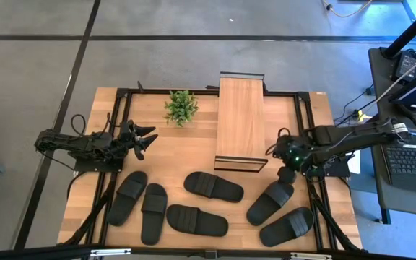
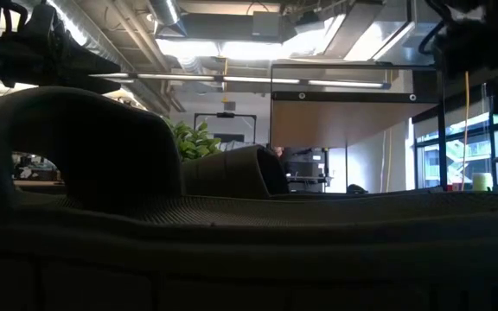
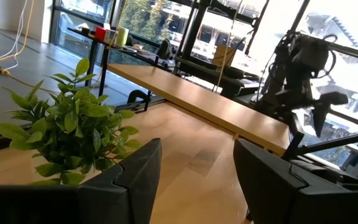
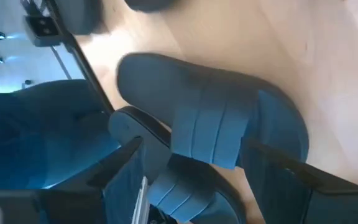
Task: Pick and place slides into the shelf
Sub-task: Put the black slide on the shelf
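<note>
Black foam-like slides (image 1: 271, 202), likely light and flexible; your right gripper (image 1: 289, 174) hangs spread apart above one, so pinch its ribbed strap.

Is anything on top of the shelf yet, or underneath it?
The shelf top board is bare; all six slides lie on the table. Underneath cannot be seen from above: the board covers it.

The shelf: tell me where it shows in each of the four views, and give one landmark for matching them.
High view: the shelf stands at the table's far edge, centre-right.
Low view: its board spans the upper right, above the slides.
Left wrist view: the board runs diagonally across the middle.
Right wrist view: not in it.
Shared landmark: the potted plant, beside the shelf.
</note>
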Controlling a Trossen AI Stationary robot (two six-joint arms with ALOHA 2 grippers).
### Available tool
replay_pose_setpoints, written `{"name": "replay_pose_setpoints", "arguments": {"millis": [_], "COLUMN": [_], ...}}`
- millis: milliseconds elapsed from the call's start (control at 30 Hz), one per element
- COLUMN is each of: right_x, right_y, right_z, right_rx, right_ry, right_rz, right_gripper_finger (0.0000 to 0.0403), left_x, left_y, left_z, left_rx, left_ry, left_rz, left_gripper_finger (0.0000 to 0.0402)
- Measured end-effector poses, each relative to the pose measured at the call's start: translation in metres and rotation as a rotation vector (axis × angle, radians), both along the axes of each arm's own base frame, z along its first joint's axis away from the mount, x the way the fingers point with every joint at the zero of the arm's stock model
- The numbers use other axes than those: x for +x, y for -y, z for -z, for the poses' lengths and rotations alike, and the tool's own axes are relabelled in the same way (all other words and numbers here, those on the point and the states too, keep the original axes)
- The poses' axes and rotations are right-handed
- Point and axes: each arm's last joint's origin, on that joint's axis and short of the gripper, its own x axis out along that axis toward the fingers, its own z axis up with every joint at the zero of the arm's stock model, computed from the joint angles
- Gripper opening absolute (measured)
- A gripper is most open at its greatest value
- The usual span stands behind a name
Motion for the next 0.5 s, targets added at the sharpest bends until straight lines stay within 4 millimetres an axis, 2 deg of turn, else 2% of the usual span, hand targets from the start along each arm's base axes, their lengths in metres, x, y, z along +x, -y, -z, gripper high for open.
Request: {"name": "replay_pose_setpoints", "arguments": {"millis": [333, 500], "right_x": [-0.008, -0.013], "right_y": [-0.014, -0.017], "right_z": [0.050, 0.069], "right_rx": [0.040, 0.050], "right_ry": [-0.054, -0.073], "right_rz": [-0.004, -0.006], "right_gripper_finger": [0.0262, 0.0262], "left_x": [0.000, 0.000], "left_y": [0.000, 0.000], "left_z": [0.000, 0.000], "left_rx": [-0.001, -0.001], "left_ry": [0.000, 0.000], "left_rz": [0.000, 0.000], "left_gripper_finger": [0.0195, 0.0195]}}
